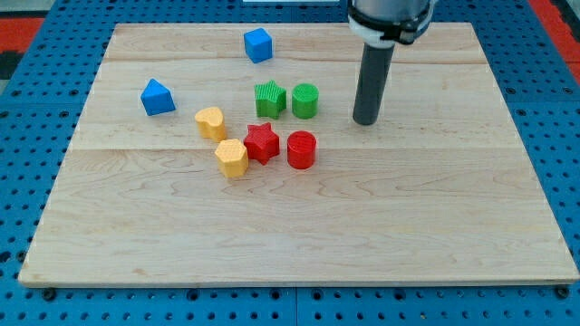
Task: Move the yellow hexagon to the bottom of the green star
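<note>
The wooden board point(299, 263) lies nearest the camera, its bare lower half running toward the view's bottom edge, and it is also the largest thing in sight. Next in size is the dark rod, whose tip point(366, 121) rests on the board to the view's right of the green cylinder point(305, 100), apart from every block. The arm has no jaws; the rod holds nothing and can only push.

The blocks follow. The yellow hexagon point(232, 158) sits touching the red star point(262, 142) on its right, with the yellow heart point(210, 122) just above-left and the red cylinder point(301, 149) further right. The green star point(270, 99) stands above the red star, beside the green cylinder. Two blue blocks point(258, 44) point(157, 97) lie toward the top left.

The hexagon looks small, rigid and light, likely sliding easily on smooth wood. Its flat sides suit a square push; an off-centre one would probably spin it, and the red star occupies the target spot.
</note>
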`<state>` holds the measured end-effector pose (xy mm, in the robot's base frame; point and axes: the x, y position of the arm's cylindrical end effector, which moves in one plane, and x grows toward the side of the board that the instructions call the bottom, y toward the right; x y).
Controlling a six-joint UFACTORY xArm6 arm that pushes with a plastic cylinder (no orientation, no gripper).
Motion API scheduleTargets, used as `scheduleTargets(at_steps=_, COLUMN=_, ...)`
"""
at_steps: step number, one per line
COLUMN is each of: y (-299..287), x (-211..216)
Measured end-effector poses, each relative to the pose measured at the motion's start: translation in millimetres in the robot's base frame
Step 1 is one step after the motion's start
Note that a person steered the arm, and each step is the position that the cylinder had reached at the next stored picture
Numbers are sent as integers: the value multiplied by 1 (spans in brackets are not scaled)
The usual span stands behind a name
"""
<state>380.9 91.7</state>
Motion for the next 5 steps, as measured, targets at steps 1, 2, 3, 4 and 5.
scheduleTargets(at_steps=1, y=-96, x=-31)
scheduleTargets(at_steps=2, y=-192, x=-16)
scheduleTargets(at_steps=3, y=-128, x=-1)
scheduleTargets(at_steps=4, y=-35, x=33)
scheduleTargets(at_steps=5, y=-51, x=108)
